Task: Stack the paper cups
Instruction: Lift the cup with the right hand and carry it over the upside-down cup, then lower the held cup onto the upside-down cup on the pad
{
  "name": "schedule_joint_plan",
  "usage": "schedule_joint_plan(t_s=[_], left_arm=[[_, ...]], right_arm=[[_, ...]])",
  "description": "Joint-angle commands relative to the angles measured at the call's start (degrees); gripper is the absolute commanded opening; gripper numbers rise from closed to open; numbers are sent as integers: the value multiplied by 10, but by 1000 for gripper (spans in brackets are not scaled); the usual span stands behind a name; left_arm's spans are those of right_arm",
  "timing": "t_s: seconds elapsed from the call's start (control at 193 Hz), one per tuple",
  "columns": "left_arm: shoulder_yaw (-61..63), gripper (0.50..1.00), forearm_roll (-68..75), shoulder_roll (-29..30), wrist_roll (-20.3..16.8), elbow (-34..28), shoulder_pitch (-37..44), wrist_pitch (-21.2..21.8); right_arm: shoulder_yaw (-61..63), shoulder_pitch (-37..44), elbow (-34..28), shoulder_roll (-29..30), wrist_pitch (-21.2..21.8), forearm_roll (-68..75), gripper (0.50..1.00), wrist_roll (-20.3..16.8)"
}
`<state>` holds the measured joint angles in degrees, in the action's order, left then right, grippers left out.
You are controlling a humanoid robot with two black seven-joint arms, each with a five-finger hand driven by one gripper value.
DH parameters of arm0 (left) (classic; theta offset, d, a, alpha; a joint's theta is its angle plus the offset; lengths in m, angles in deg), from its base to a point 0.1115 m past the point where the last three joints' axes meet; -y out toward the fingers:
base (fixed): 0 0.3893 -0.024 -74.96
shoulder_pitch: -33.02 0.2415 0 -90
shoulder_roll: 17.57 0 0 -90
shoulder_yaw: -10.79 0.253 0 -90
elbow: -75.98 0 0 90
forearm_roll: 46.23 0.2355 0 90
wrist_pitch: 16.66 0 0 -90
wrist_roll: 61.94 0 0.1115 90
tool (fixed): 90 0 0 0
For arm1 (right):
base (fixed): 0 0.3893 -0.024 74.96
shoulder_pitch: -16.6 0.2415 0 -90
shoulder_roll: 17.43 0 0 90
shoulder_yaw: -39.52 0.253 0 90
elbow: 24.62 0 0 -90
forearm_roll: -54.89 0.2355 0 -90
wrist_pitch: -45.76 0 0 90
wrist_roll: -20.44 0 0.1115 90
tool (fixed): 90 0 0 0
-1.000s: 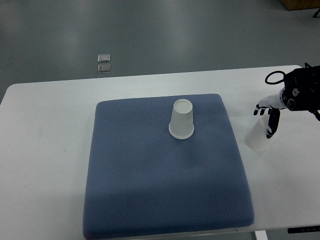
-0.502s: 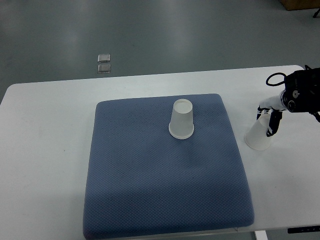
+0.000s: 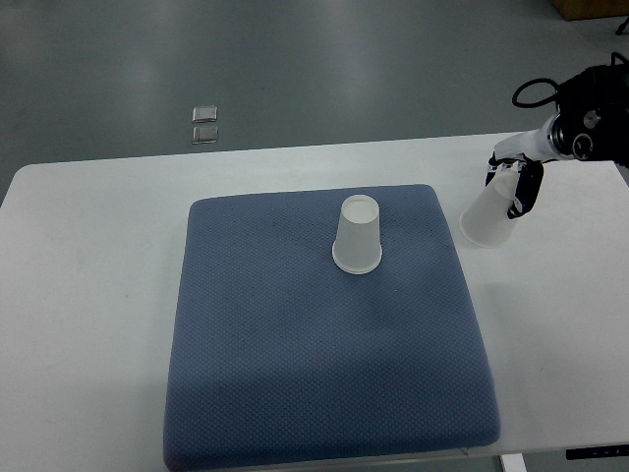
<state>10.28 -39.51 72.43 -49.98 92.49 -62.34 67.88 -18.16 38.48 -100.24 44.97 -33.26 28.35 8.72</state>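
Observation:
One white paper cup (image 3: 358, 233) stands upside down on the blue mat (image 3: 324, 354), near its far edge. A second white paper cup (image 3: 487, 215) hangs tilted in the air just right of the mat's far right corner, its wide mouth pointing down and left. My right hand (image 3: 513, 185) is shut on that cup's narrow end, with dark fingers down its side. The black right arm (image 3: 590, 118) enters from the right edge. No left arm shows.
The mat lies on a white table (image 3: 88, 324) whose far edge runs across the upper part of the picture. Two small clear items (image 3: 204, 124) sit on the grey floor beyond the table.
The right hand has lifted the second cup off the table and carried it up and to the left, toward the mat. The cup on the mat has not moved.

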Motion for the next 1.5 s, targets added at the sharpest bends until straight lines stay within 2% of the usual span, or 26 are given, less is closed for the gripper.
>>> schedule_joint_plan(t_s=[0.0, 0.176, 0.316, 0.658, 0.932, 1.341, 1.497], left_arm=[[0, 1000, 1, 0, 0, 1, 0, -1], [0, 1000, 0, 0, -1, 3, 0, -1], [0, 1000, 1, 0, -1, 3, 0, -1], [-1, 1000, 1, 0, -1, 2, 0, -3], [0, 1000, 1, 0, -1, 2, 0, -3], [-1, 1000, 1, 0, -1, -2, 0, -3], [-1, 1000, 1, 0, -1, -2, 0, -3]], right_arm=[[-1, 66, -8, -25, 50, 0, 711, 0], [0, 186, -14, -59, 156, -2, 711, 0], [-1, 239, -22, -65, 198, -3, 711, 0], [8, 250, -37, -42, 184, 6, 711, 1], [31, 250, -20, 51, 160, 74, 713, 2], [31, 221, -1, 210, 93, 143, 717, 7], [31, 208, 1, 248, 75, 157, 719, 7]])
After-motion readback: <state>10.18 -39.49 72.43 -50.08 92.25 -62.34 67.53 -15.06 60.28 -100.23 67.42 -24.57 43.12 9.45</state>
